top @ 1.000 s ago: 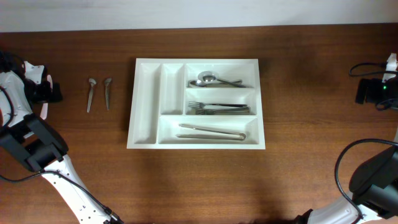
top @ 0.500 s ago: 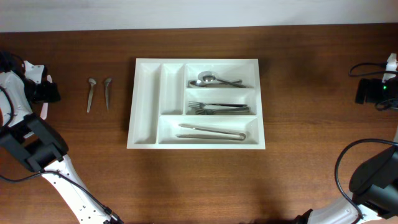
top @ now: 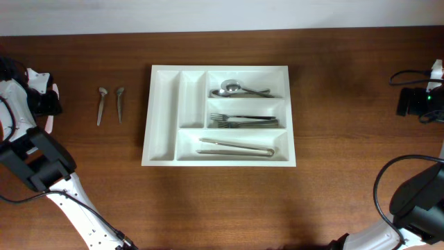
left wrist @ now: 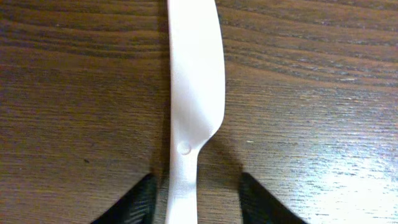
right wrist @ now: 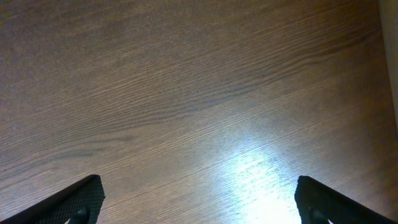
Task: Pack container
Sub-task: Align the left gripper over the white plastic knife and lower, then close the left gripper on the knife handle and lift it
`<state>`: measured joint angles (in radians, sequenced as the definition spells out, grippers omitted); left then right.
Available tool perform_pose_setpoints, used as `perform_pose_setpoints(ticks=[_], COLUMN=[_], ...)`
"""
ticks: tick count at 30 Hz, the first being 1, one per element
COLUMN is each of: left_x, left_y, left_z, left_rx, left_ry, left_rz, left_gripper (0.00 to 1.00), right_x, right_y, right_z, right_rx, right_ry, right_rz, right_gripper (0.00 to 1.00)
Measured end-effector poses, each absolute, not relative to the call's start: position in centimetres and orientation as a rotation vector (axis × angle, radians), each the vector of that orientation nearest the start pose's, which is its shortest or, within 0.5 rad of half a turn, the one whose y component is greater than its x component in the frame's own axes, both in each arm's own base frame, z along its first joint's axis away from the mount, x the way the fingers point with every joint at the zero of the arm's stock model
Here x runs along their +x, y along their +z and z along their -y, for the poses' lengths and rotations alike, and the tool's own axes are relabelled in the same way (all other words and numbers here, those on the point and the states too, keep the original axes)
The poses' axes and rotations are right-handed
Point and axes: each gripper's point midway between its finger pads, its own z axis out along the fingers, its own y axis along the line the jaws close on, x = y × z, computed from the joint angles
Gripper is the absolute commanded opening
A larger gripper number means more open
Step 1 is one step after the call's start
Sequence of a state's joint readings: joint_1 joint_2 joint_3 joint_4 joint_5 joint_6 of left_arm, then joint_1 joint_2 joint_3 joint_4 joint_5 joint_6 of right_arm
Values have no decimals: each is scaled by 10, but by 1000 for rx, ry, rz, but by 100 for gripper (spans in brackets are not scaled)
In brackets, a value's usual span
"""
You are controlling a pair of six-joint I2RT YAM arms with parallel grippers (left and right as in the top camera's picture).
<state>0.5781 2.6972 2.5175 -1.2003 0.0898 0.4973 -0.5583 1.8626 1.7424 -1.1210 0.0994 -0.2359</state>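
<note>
Tray point(top: 161, 111) sits mid-table, nearer the far edge than the near edge, long sides parallel to those edges. Its 3 long compartments lie on the side toward the right edge:
- far one: spoons point(top: 239, 89)
- mid one: forks point(top: 243, 120)
- near one: long metal pieces point(top: 236, 146), tongs or knives, can't tell which

Loose spoon A point(top: 101, 105) and loose spoon B point(top: 120, 104) lie side by side on the wood between tray and left edge. Bowls point to the far edge. They are apart from each other and from the tray.

L gripper point(left wrist: 198, 208) is at the left edge, beyond the loose spoons. In the wrist view its fingers point(left wrist: 134, 202) are apart. A white plastic knife point(left wrist: 193, 81) lies flat on the table point(left wrist: 323, 93) w/ its handle running between them. A strip of wood shows each side of the handle, so no clamp. The blade points away from the gripper.

R gripper point(right wrist: 199, 208) is at the right edge, well apart from the tray. Its fingers point(right wrist: 81, 199) are spread wide, w/ wood grain and lamp glare under them.
</note>
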Motion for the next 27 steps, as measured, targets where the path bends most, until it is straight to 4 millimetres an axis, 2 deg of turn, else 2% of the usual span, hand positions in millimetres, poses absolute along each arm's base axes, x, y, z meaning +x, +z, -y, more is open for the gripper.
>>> perform_pose_setpoints(ticks=[3, 7, 9, 16, 18, 25, 27], left_x=[474, 473, 471, 470, 470, 470, 469], left_y=[1, 1, 1, 1, 1, 1, 1], left_z=[-291, -292, -292, -290, -290, -290, -290], left_rx=[-107, -108, -108, -105, -105, -105, -105], left_ry=[29, 36, 44, 46, 46, 48, 48], left_rz=[-2932, -2939, -2946, -2956, -2956, -2960, -2962], left_gripper=[30, 29, 22, 17, 13, 12, 9], right_x=[352, 352, 352, 352, 352, 352, 352], right_y=[165, 165, 165, 165, 165, 165, 165], right_z=[240, 240, 240, 240, 240, 240, 240], right_rx=[483, 483, 482, 482, 482, 482, 483], right_ry=[-315, -315, -315, -315, -315, -315, -315], right_rz=[-2818, -2818, -2818, -2818, -2818, -2818, -2818], right_gripper=[99, 98, 99, 99, 99, 99, 99])
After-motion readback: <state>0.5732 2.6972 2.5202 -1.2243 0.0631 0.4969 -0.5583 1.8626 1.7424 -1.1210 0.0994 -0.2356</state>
